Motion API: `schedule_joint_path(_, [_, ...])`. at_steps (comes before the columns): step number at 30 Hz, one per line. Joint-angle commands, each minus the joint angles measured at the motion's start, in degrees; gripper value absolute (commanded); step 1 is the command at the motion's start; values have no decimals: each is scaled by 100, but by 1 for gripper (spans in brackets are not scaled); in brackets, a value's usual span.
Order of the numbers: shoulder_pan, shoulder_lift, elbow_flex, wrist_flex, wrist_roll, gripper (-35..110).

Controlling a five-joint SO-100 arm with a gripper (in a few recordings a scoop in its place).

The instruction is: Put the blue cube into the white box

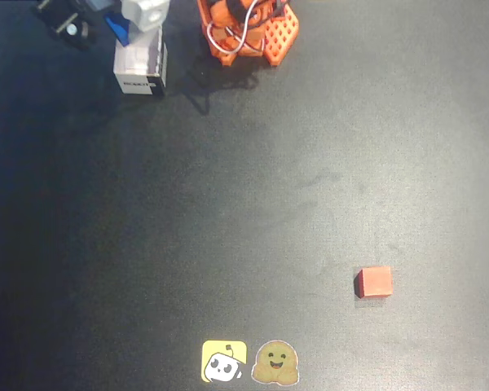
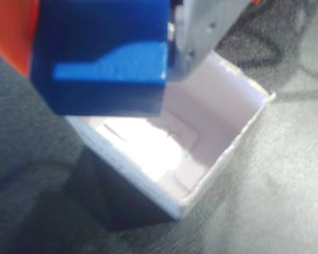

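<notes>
Blue cube [image 2: 103, 58] clamped between the hand's [image 2: 106, 32] fingers, above white box [image 2: 222, 159]

dark-printed label on the white box [image 1: 140, 72] side facing six o'clock in the overhead view, letters too blurred to read, two picture stickers without words on the table [image 1: 310, 163] at six o'clock, yellow robot-face sticker [image 1: 223, 361], smiling face sticker [image 1: 275, 362]

white box [image 1: 140, 67] label unreadably small

Your blue cube [image 2: 103, 58] hangs over the white box [image 2: 222, 159], whose open mouth is unblocked; the thin walls ring it.
</notes>
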Motion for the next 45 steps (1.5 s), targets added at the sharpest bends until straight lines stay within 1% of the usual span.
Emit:
schedule_joint_path(1, [44,211,53,-26,35,1])
schedule_joint_path(13, [-255,1107,413,334,264,5])
schedule_joint_path(20, [-360,1204,510,281,176,12])
schedule_joint_path(26, [-510,1257,527,114,97,21])
schedule_joint_path(29, [-510,1257,562,35,88,21])
schedule_joint_path(30, [-510,1266,580,18,62,21])
schedule_joint_path(32, [-475,1274,580,18,62,16])
schedule_joint_path(35, [-431,1274,642,0,158,2])
schedule_joint_path(36, [-413,1274,694,-44,176,0])
schedule_joint_path(40, [-642,1274,791,-439,141,0])
schedule_joint_path(45, [-1433,1345,738,-686,299,0])
